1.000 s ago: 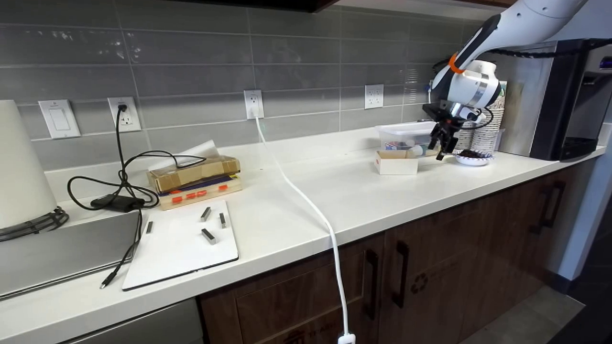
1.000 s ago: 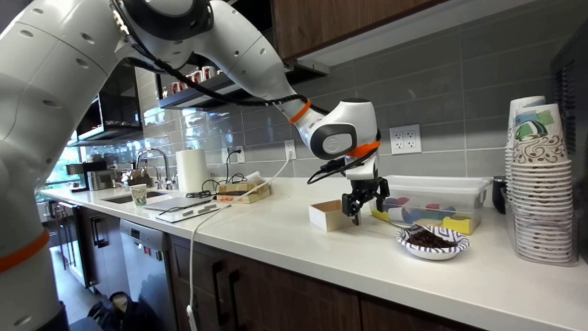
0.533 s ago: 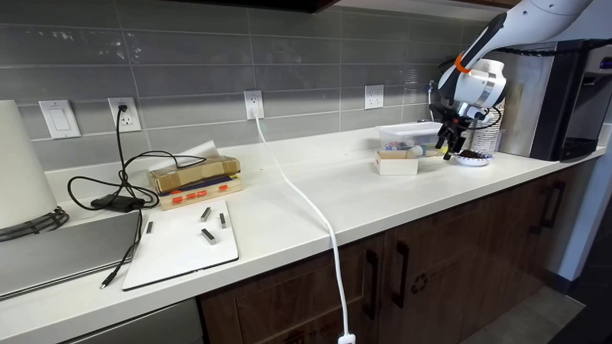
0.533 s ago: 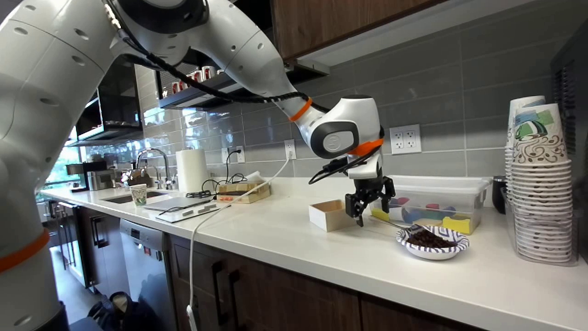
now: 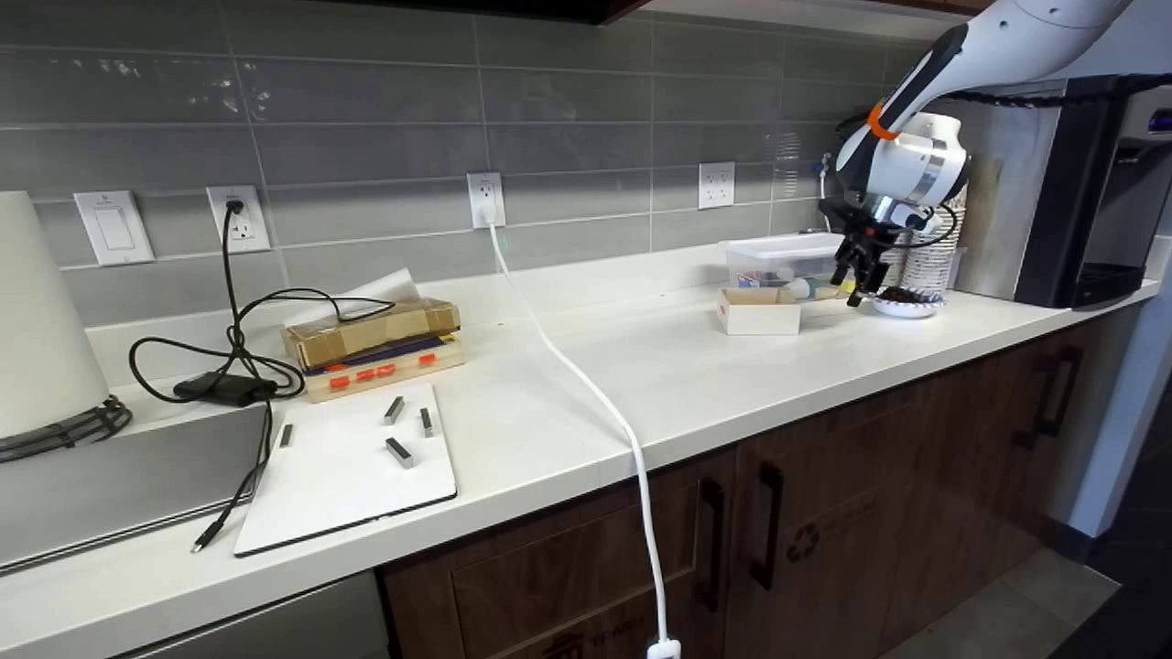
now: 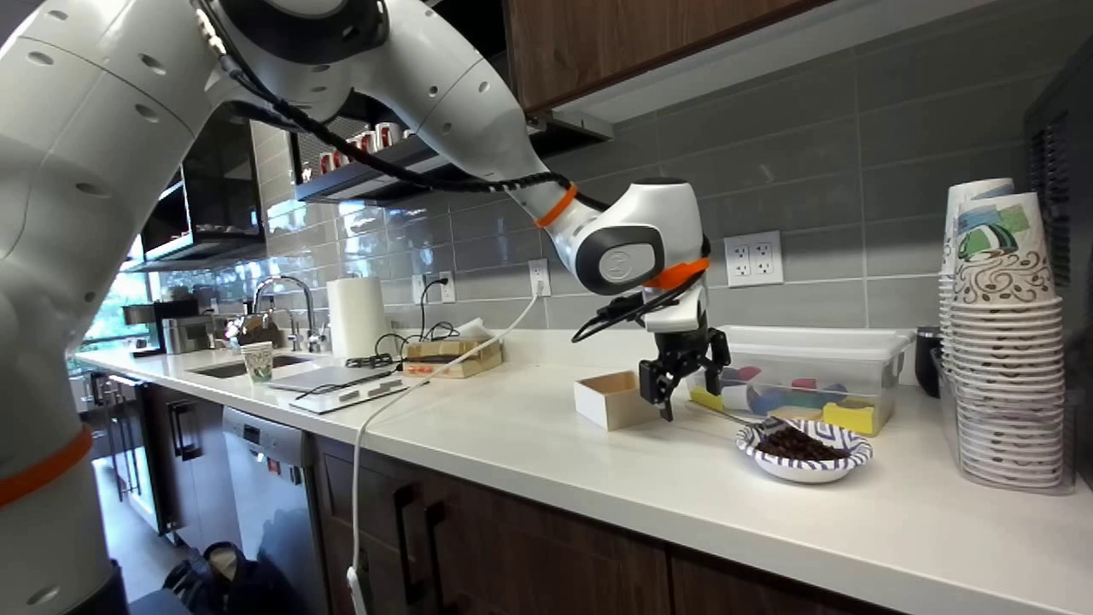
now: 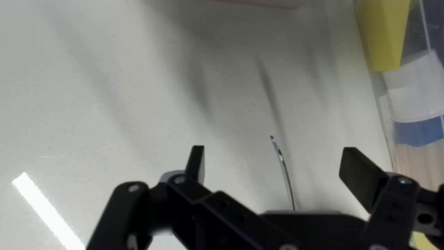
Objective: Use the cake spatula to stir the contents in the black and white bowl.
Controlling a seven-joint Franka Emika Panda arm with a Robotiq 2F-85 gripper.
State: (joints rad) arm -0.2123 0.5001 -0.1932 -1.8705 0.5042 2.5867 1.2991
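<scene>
The black and white bowl [image 6: 801, 469] sits on the counter holding dark brown, bean-like pieces [image 6: 796, 443]; in an exterior view its patterned rim looks whitish and purple-grey. The cake spatula [image 6: 724, 415] lies with its head at the bowl's near-gripper rim and its thin metal handle running back toward my gripper [image 6: 690, 399]. In the wrist view the handle [image 7: 286, 173] shows between the spread fingers of my gripper [image 7: 273, 148], touching neither; its lower part is hidden behind the gripper body. My gripper is open, pointing down above the counter, beside the bowl.
An open-topped tan box [image 6: 630, 412] stands close beside the gripper. Behind is a clear lidded bin [image 6: 888, 367] with coloured things inside. Stacked paper cups [image 6: 1008, 376] rise beyond the bowl. A white cable [image 5: 586, 383] crosses the counter farther off.
My gripper has shifted a little toward the bowl, then back very slightly. It has stayed open. The bowl and spatula have not moved.
</scene>
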